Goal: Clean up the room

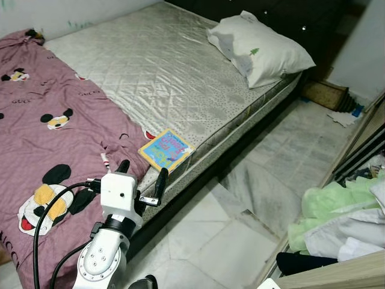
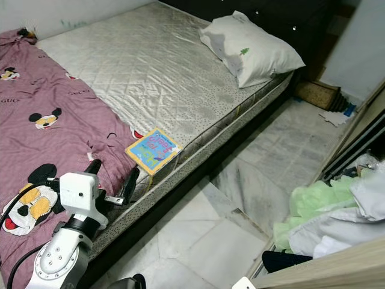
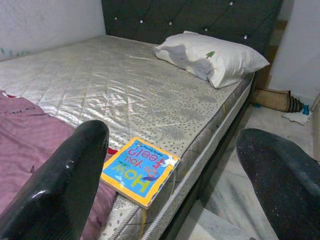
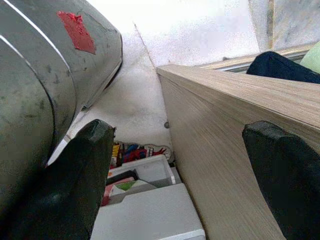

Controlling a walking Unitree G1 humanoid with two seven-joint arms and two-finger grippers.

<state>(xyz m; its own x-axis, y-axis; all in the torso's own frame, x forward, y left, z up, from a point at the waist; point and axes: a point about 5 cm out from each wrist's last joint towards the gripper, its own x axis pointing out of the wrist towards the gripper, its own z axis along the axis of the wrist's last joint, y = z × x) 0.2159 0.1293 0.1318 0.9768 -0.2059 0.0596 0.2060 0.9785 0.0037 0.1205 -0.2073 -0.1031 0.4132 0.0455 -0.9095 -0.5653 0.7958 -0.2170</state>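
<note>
Okay, book (image 3: 139,171): one, cover reading "How you feel?", lying at the mattress (image 1: 174,72) edge, touching the blanket.
Blanket (image 1: 54,138): one, purple, showing cartoon mouse prints and "GUCCI"-like lettering.
Pillow (image 1: 258,51): one, white, carrying a small green tree print.
Left gripper (image 1: 142,177): hovering near the book, fingers spread apart, gripping nothing.
Right gripper (image 4: 185,175): hanging beside a wooden panel (image 4: 235,145), fingers apart, empty.
Clothes pile (image 1: 337,217): sitting inside the open wardrobe, right side.

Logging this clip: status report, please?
Left tool open, short of the book at the mattress edge. Right tool open, idle beside a wooden panel. Nothing blocking the book.
</note>
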